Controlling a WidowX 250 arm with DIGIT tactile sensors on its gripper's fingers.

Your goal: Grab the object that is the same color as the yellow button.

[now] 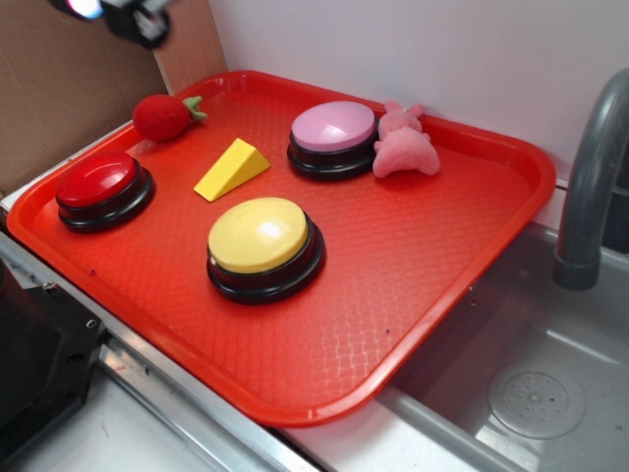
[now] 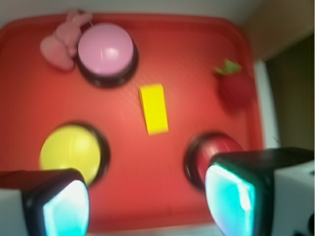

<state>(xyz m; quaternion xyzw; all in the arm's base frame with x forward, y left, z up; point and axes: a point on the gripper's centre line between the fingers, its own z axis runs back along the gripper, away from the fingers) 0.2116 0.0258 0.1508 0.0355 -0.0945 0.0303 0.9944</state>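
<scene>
You have not begun the grab yet. In the wrist view your claw (image 2: 147,196) hangs high over the near edge of the tray with its two pads spread wide apart and nothing between them; in the exterior view only a bit of the arm shows at the top left corner, well above everything. So all of the task is left, by my reading: bring the claw down over the yellow wedge (image 1: 232,169), close on it and lift.

Everything sits in one container, the red tray (image 1: 413,295), which lies on the counter beside a sink (image 1: 541,393) with a grey tap (image 1: 590,187).

Working from the front of the tray to the back in the exterior view, you first meet the yellow button (image 1: 263,246). Behind it and a little to the left lies the yellow wedge, flat on the tray, near the button but not touching it, and free on all sides. The red button (image 1: 102,190) sits at the left edge. Farther back are the pink button (image 1: 333,138) with a pink plush toy (image 1: 405,147) touching its side, and a plush strawberry (image 1: 165,116) in the far left corner.
</scene>
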